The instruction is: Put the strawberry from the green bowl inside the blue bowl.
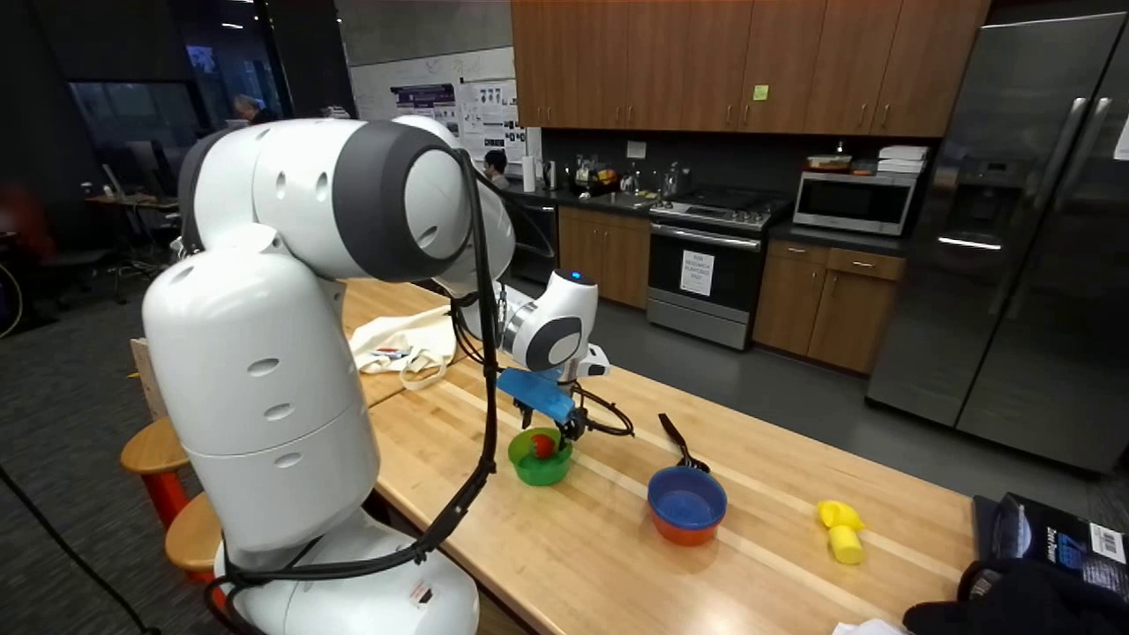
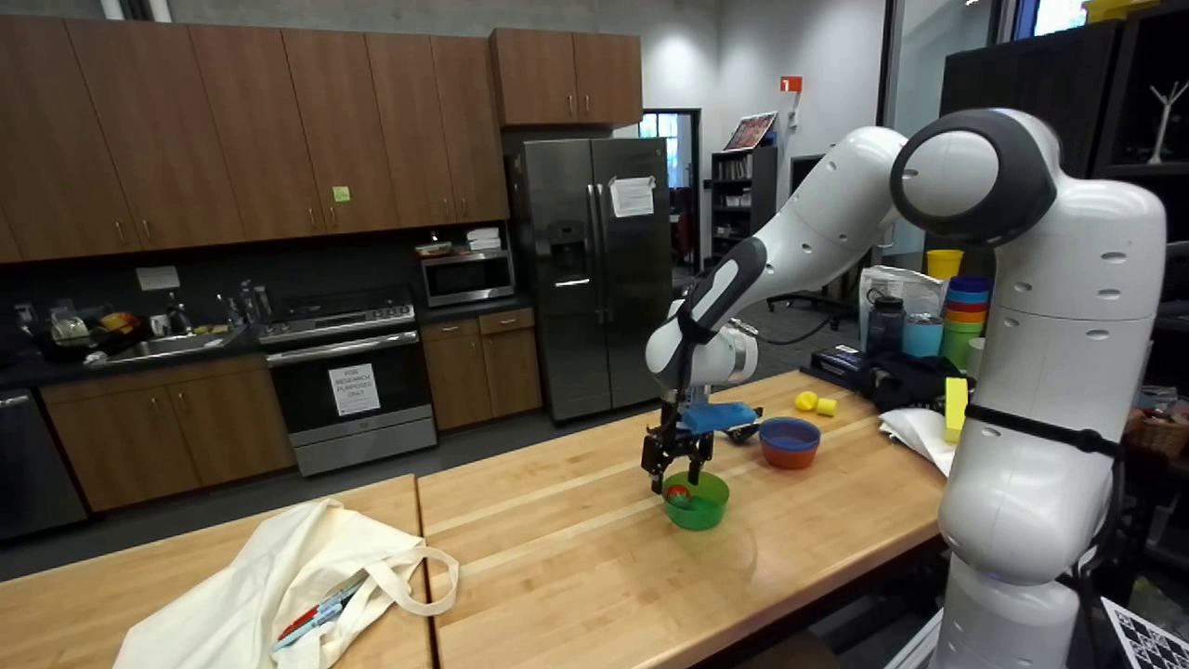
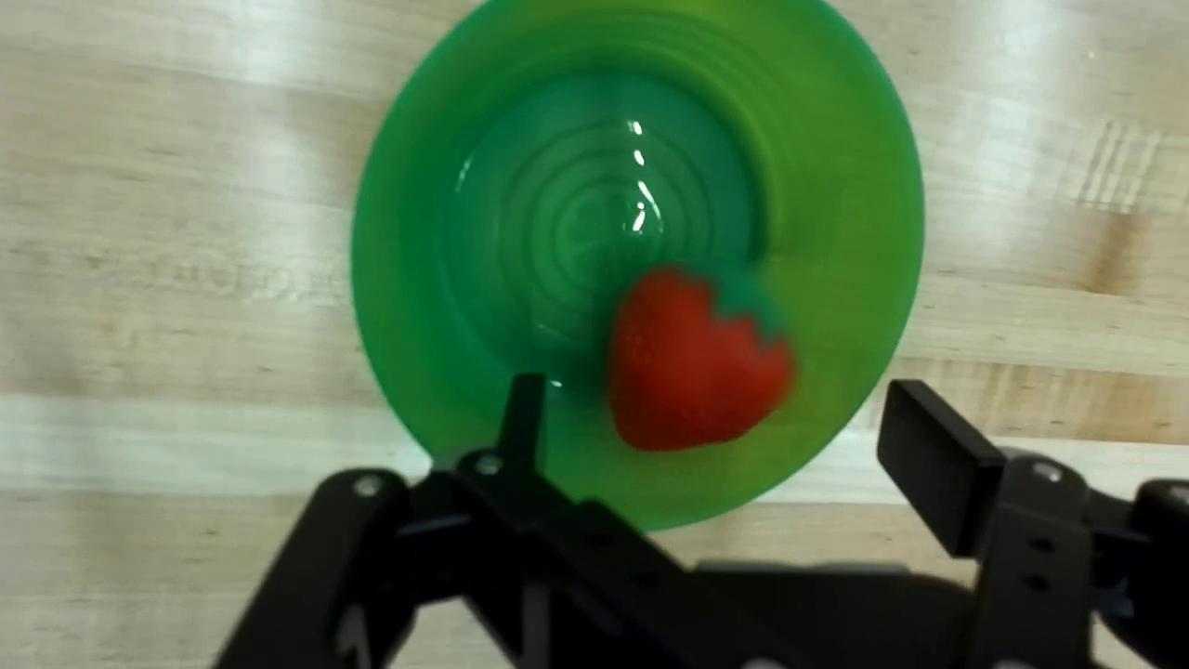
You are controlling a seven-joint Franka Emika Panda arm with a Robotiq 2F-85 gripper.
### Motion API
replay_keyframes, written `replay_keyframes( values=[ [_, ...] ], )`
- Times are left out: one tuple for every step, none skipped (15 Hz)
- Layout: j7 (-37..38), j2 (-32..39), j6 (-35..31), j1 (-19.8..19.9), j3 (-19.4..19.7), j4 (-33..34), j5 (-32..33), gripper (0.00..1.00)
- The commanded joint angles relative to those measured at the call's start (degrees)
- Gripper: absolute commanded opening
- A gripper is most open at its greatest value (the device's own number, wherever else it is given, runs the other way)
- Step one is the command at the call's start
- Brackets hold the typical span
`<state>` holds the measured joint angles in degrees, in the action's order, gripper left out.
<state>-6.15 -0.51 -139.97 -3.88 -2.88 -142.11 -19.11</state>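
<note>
The strawberry (image 3: pixel 692 367), red with a green leafy top, lies inside the green bowl (image 3: pixel 594 177), off centre toward the gripper side in the wrist view. In both exterior views the strawberry (image 1: pixel 542 446) (image 2: pixel 679 494) shows in the green bowl (image 1: pixel 540 475) (image 2: pixel 703 517). My gripper (image 3: pixel 717 395) is open and empty, its fingers apart on either side of the strawberry in the wrist view. The gripper (image 2: pixel 676 483) hovers just above the green bowl. The blue bowl (image 1: pixel 686 499) (image 2: pixel 790 432) is nested in an orange bowl and looks empty. It is out of the wrist view.
The orange bowl (image 1: pixel 684 533) supports the blue bowl. A black utensil (image 1: pixel 682 445) lies behind them. A yellow toy (image 1: pixel 842 531) lies farther along the table. A white cloth bag (image 2: pixel 297 576) lies at the other end. Black items (image 1: pixel 1041 564) crowd one table corner.
</note>
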Motion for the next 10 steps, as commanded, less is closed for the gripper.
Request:
replay_keyframes(
  values=[
    [-4.80, 2.08, -0.35, 0.25, -0.11, 2.06, -3.90, 0.62],
    [-5.38, 2.36, -0.31, 0.27, -0.24, 2.33, -4.06, 0.56],
    [-5.92, 2.49, -0.16, 0.29, -0.36, 2.58, -4.51, 0.47],
    [-6.49, 2.52, 0.03, 0.43, -0.35, 2.78, -4.71, 0.40],
    [-7.00, 2.59, 0.03, 0.54, -0.33, 2.86, -4.97, 0.31],
    [-7.41, 2.73, 0.07, 0.66, -0.26, 2.88, -5.34, 0.23],
    [-7.90, 2.87, 0.15, 0.78, -0.19, 2.88, -5.63, 0.15],
    [-8.20, 2.94, 0.18, 0.91, -0.11, 2.72, -5.75, 0.08],
    [-8.42, 3.00, 0.29, 1.06, -0.05, 2.63, -6.02, 0.01],
    [-8.64, 3.01, 0.40, 1.22, 0.02, 2.57, -6.20, 0.00]
  ],
)
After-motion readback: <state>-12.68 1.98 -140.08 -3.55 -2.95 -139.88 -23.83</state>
